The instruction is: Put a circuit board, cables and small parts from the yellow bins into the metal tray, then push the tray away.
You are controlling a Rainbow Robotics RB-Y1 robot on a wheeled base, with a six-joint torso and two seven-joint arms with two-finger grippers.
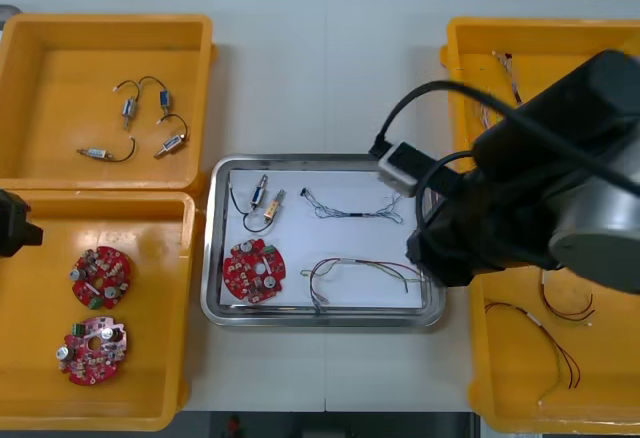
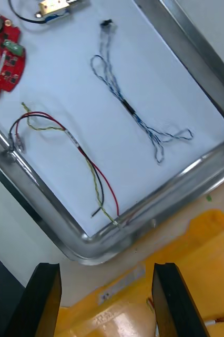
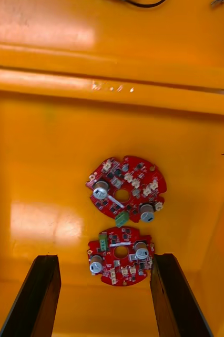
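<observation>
Your right hand hangs spread and empty at the metal tray, right rim, mid-frame; left hand spread over circuit boards, lower left.

- The right arm, bulky and black, reaches in from the right edge, its wrist pointing steeply down.
- The right gripper has its two black fingers wide apart, holding nothing.
- The left gripper sits at the left edge, with its fingers likewise apart and empty.
</observation>
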